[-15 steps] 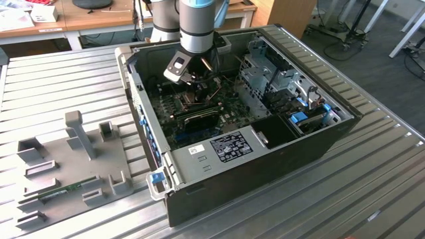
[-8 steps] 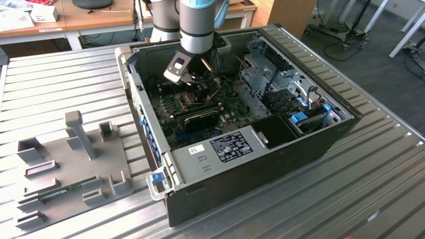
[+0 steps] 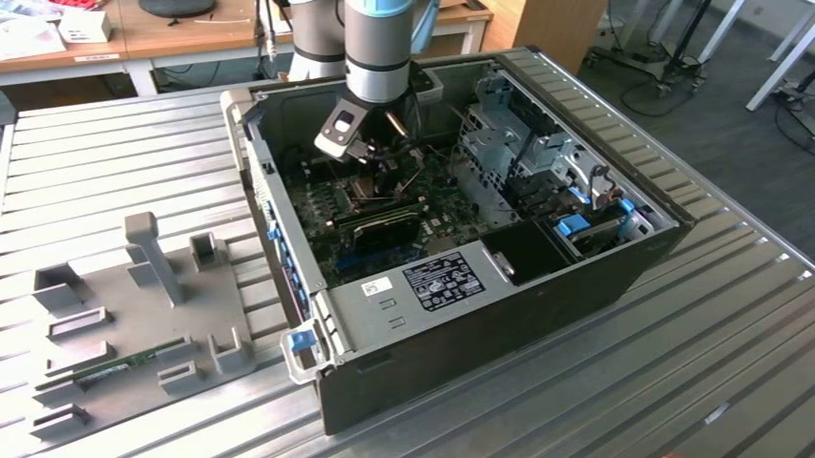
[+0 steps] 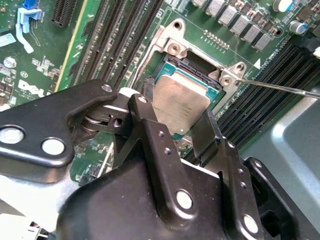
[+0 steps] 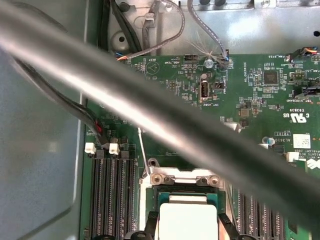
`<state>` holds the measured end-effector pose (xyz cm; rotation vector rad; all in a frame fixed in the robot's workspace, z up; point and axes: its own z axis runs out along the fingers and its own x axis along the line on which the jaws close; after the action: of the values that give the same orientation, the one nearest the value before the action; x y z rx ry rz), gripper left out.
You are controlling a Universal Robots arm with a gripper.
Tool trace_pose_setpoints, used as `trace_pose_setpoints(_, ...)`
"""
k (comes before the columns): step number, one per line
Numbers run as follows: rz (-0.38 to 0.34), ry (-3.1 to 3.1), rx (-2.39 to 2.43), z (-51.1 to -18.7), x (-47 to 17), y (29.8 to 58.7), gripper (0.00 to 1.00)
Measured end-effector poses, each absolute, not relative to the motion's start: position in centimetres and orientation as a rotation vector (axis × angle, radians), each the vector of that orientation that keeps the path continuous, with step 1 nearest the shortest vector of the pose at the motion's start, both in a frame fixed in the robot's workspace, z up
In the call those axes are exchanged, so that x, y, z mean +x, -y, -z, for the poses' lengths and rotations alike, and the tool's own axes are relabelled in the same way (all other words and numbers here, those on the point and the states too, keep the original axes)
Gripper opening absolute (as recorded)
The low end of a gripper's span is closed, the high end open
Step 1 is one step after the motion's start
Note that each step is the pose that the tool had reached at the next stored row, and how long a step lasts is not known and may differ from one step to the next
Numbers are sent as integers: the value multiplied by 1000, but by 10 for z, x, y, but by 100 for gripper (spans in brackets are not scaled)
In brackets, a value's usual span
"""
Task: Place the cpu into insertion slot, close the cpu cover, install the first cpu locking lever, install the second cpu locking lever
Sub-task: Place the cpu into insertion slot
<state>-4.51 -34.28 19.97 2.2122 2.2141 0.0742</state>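
hand point(image 4: 175, 116): closed on cpu point(image 4: 182, 97) | cpu: between the fingers, tilted, over insertion slot point(image 4: 196, 65)

The tool point(image 4: 176, 116) hides part of the cpu point(image 4: 182, 97); a blurred dark band point(image 5: 125, 100) crosses the motherboard point(image 5: 260, 100).

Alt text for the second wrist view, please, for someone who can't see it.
The gripper clasps the cpu by two opposite edges over the insertion slot on the green motherboard; whether it is seated is unclear. Long black memory slots run on both sides of the slot.
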Motion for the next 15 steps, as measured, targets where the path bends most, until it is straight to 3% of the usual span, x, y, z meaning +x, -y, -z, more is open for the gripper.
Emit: trace_pose_setpoints(15, -74, -2211, 2215, -197, -45, 342, 54)
